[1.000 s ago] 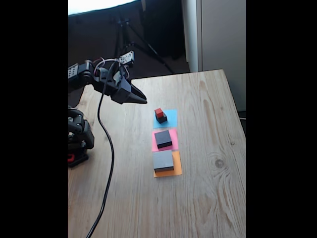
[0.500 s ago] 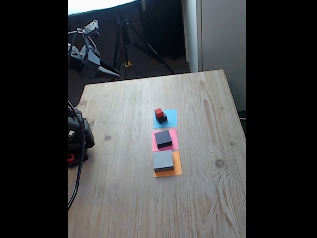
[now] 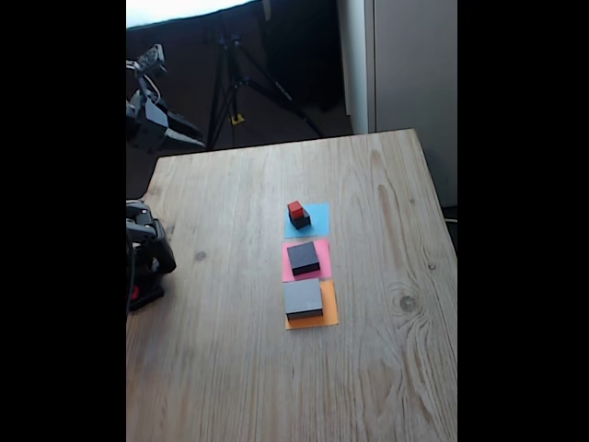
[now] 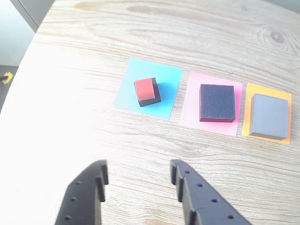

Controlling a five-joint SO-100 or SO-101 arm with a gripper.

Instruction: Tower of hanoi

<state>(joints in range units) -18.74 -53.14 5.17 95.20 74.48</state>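
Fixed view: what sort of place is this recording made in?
Probably a home or hobby setup, not a lab: a wooden table, a camera tripod on the dark floor behind it, and coloured paper squares under the blocks.

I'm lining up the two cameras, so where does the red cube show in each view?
Fixed view: the red cube sits on a small black cube, on the blue paper, the farthest square in the row.
Wrist view: the red cube is left of centre, on the leftmost square.
Shared landmark: the blue paper.

Wooden table (image 3: 368,368), red cube (image 3: 295,209) on small black cube (image 3: 300,220) at blue paper (image 3: 317,219), medium black block (image 3: 303,257) just beside it, grey block (image 3: 303,299) beyond that, gripper (image 3: 189,134) well apart from the blue paper
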